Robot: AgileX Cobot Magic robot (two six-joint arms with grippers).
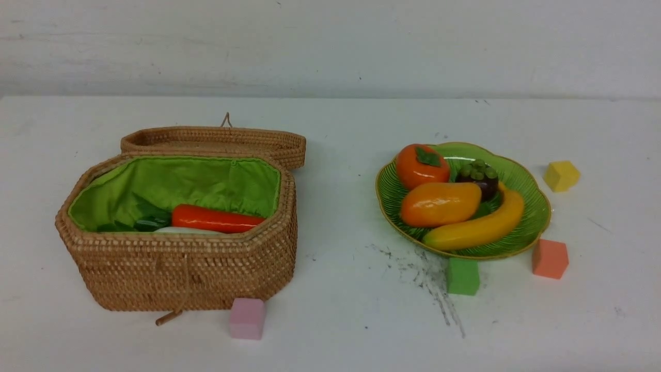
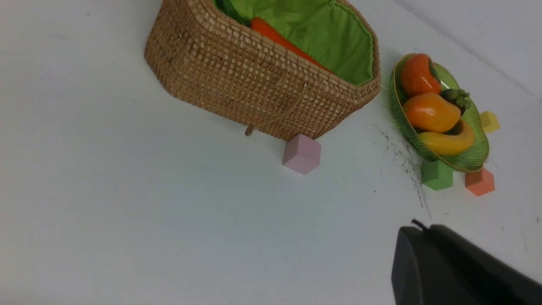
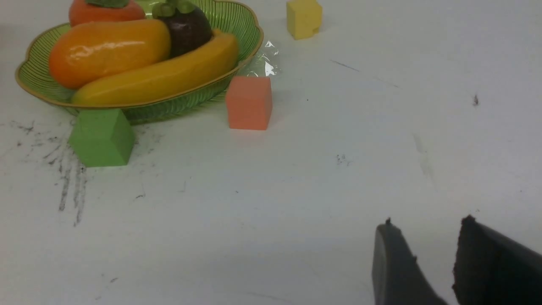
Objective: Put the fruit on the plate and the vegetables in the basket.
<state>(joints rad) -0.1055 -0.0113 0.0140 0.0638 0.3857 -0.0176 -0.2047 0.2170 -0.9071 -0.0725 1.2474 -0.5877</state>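
On the green ribbed glass plate with its gold scalloped rim lie a glossy orange persimmon, an orange-yellow mango, a dark purple mangosteen and a yellow banana. The tan wicker basket with green lining stands to its left, lid folded back; inside, an orange-red carrot shows, while a white radish and something dark green are mostly hidden by the rim. The left gripper is pressed together, empty; the right gripper stands slightly spread, empty, both cut off. Pink, green, orange and yellow foam cubes dot the scuffed white table.
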